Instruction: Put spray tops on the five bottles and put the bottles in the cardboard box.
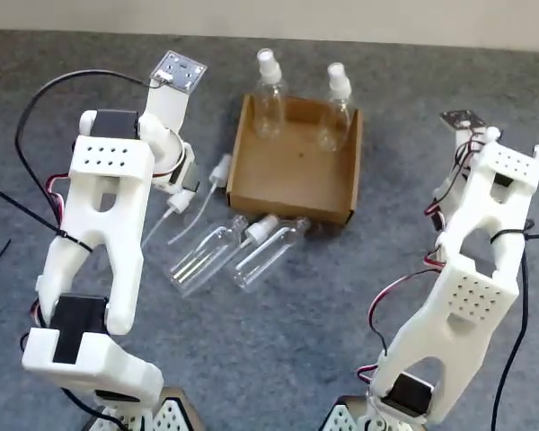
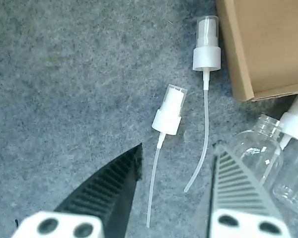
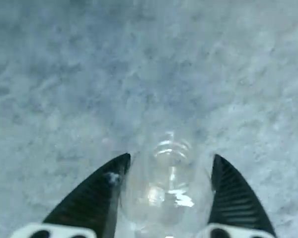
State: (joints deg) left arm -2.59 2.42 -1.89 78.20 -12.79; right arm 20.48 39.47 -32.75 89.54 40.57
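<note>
Sitting between right jaws: clear bottle [image 3: 165, 186]

Both white printed-plastic arms, left arm [image 1: 99, 224] and right arm [image 1: 476, 269], carry black servo blocks [image 1: 76, 328] at joints and hole-grid panels. Black cables [image 1: 27, 117] and red-white ones trail alongside. Fingers [image 2: 109, 188] black, ribbed, pointed.

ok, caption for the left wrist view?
Left end effector open above two loose spray tops, beside the cardboard box and an uncapped bottle.
</note>
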